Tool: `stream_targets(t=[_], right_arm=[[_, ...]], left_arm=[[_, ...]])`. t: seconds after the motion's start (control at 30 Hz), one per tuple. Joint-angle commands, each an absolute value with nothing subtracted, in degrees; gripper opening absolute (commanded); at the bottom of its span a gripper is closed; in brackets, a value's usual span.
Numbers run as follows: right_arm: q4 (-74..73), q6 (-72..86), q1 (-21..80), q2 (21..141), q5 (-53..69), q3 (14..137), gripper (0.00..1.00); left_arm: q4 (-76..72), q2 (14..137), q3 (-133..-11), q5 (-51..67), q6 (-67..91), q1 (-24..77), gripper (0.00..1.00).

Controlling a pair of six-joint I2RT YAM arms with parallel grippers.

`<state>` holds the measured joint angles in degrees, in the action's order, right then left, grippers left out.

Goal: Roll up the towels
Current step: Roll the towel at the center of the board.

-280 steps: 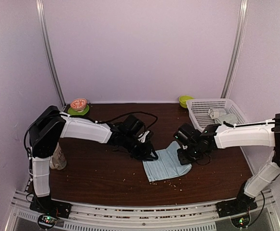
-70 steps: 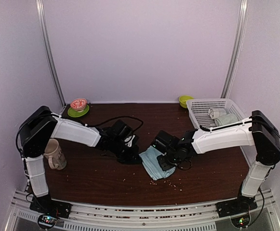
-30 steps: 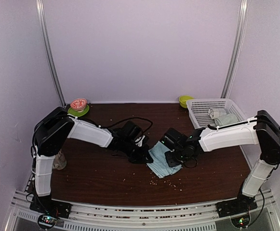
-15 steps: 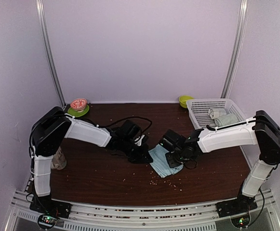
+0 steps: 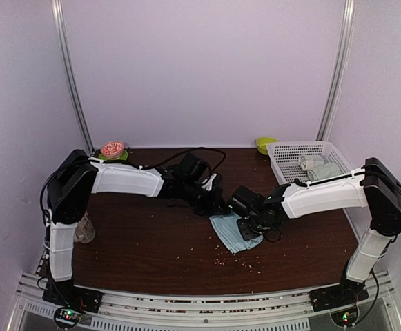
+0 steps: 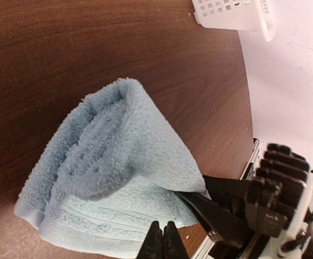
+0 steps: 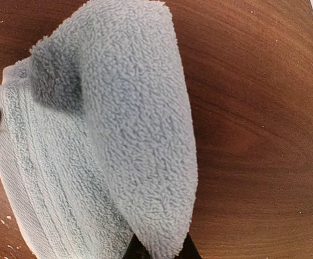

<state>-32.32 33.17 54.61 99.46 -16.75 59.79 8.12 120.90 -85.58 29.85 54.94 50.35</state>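
A light blue towel (image 5: 231,233) lies folded over itself at mid-table, its thick fold (image 6: 118,162) puffed up above a flat ribbed layer. My right gripper (image 5: 245,225) is shut on the fold's end, and terry cloth (image 7: 129,124) fills the gap between its fingers (image 7: 159,252). My left gripper (image 5: 220,206) is shut with nothing between its tips (image 6: 164,237), which hover just off the towel's ribbed border at its back-left side. Pale rolled cloths (image 5: 317,167) lie in the basket; I cannot tell their colour.
A white mesh basket (image 5: 291,153) stands at the back right, with a green bowl (image 5: 264,143) just left of its back corner. A red bowl on a green plate (image 5: 112,148) sits at the back left. A mug (image 5: 84,229) stands by the left arm's base. Crumbs dot the dark wood.
My left gripper has drawn back and to the right, off the towel's left edge. The towel has bunched into a narrower fold, with the right gripper still holding it.
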Motion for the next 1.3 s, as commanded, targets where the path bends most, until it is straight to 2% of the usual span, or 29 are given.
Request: stream_targets(t=[0.0,0.47,0.53,0.63,0.8,1.0,1.27], right_arm=[[-33.1,32.5,55.1,99.8,-17.5,60.9,0.0],[-30.6,30.3,55.2,98.4,-10.0,60.7,0.0],[-31.0,29.9,55.3,97.8,-8.7,60.9,0.07],[-31.3,29.7,55.2,95.6,-7.1,61.0,0.25],[-33.6,29.4,54.7,92.6,-5.8,61.8,0.39],[-32.4,30.9,50.6,85.6,-3.2,58.4,0.44],[-21.8,37.4,39.8,78.1,2.1,47.4,0.44]], left_arm=[[9.6,125.8,-89.1,31.1,54.2,50.2,0.0],[7.5,133.0,-93.3,31.6,56.3,49.2,0.0],[8.0,133.4,-93.4,31.0,56.2,49.1,0.0],[8.9,134.3,-93.1,30.7,56.2,48.9,0.0],[8.5,135.3,-93.1,31.0,56.6,48.8,0.0],[8.9,136.1,-94.0,31.1,56.9,48.8,0.0],[9.6,136.8,-94.7,30.9,56.9,48.8,0.0]])
